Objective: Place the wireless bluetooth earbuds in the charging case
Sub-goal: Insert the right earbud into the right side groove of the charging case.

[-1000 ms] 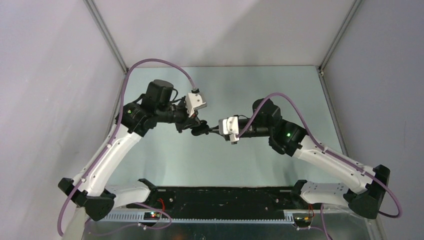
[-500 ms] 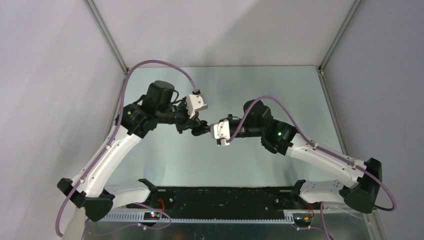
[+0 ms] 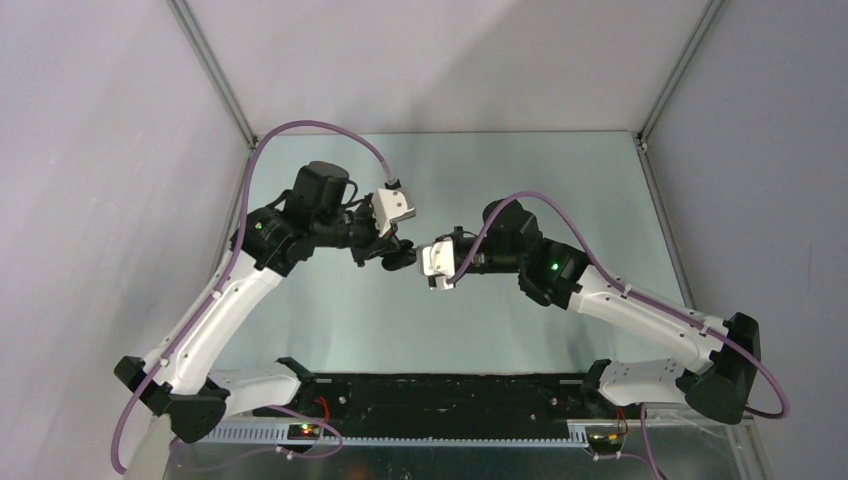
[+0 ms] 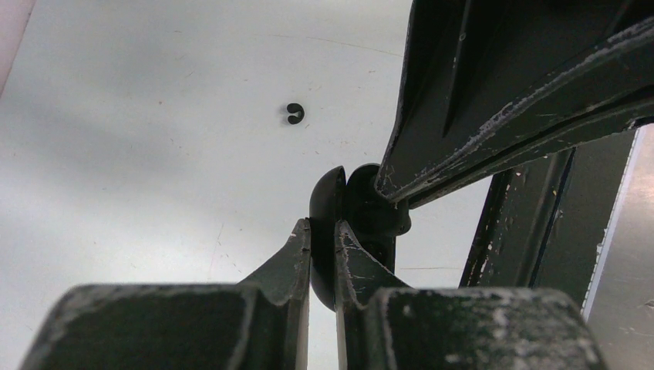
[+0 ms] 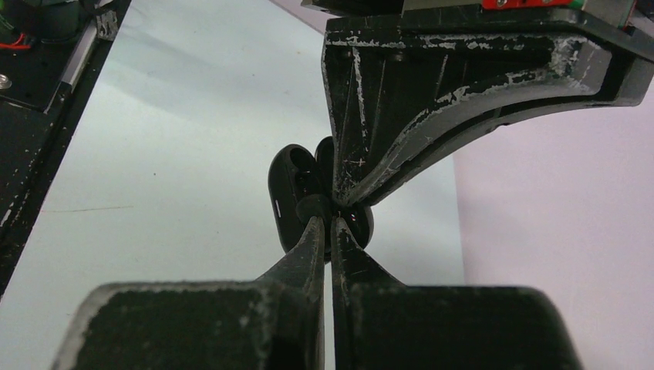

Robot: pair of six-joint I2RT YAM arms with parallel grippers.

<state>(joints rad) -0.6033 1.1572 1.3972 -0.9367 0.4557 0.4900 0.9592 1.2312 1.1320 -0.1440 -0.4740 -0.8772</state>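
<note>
The glossy black charging case (image 3: 404, 259) is held in the air over the middle of the table. My left gripper (image 3: 393, 252) is shut on it; in the left wrist view the jaws (image 4: 322, 225) pinch one thin half of the open case (image 4: 328, 193). My right gripper (image 3: 417, 263) meets it from the right. In the right wrist view its jaws (image 5: 324, 220) are shut on nothing, their tips pressed at the open case (image 5: 284, 193). No white earbuds are in view.
A tiny black C-shaped ring (image 4: 294, 113) lies on the pale table (image 3: 480, 180) beyond the case. Grey walls and metal corner posts (image 3: 215, 75) close in the back and sides. A black rail (image 3: 450, 395) runs along the near edge.
My right arm has moved left, bringing its fingertips up against the case held by my left gripper. The left arm has hardly moved.
</note>
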